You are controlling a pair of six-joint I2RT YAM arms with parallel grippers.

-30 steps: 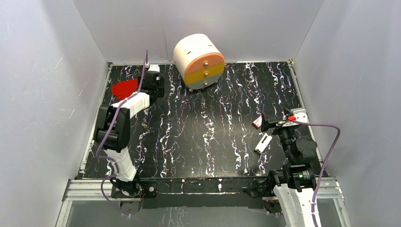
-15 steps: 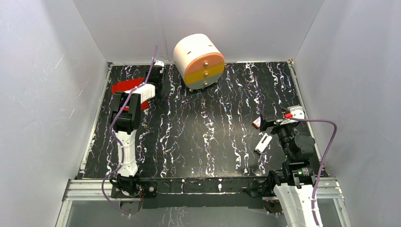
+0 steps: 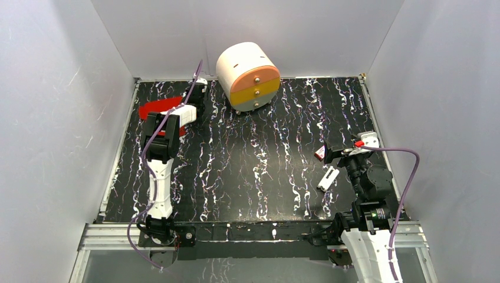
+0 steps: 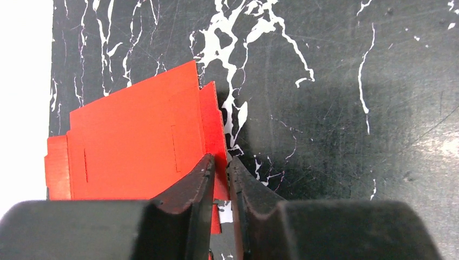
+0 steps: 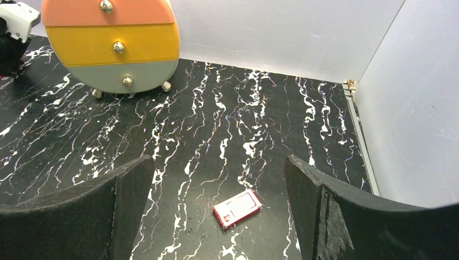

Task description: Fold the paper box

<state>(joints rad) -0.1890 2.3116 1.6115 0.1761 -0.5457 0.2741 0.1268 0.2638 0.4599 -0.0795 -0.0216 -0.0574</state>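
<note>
While the paper box [image 4: 135,135] lies flat near the table's [image 3: 265,177] far left corner, the left gripper [image 4: 221,163] pinches its right-hand flap (fingers nearly together on the card). Toward the right edge, the right gripper [image 5: 216,165] hangs spread wide, holding nothing, above a small red-and-white packet [image 5: 237,208].

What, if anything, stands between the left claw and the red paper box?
Nothing visible does. The left claw pinches a side flap of the paper box, the card directly between its fingers.
</note>
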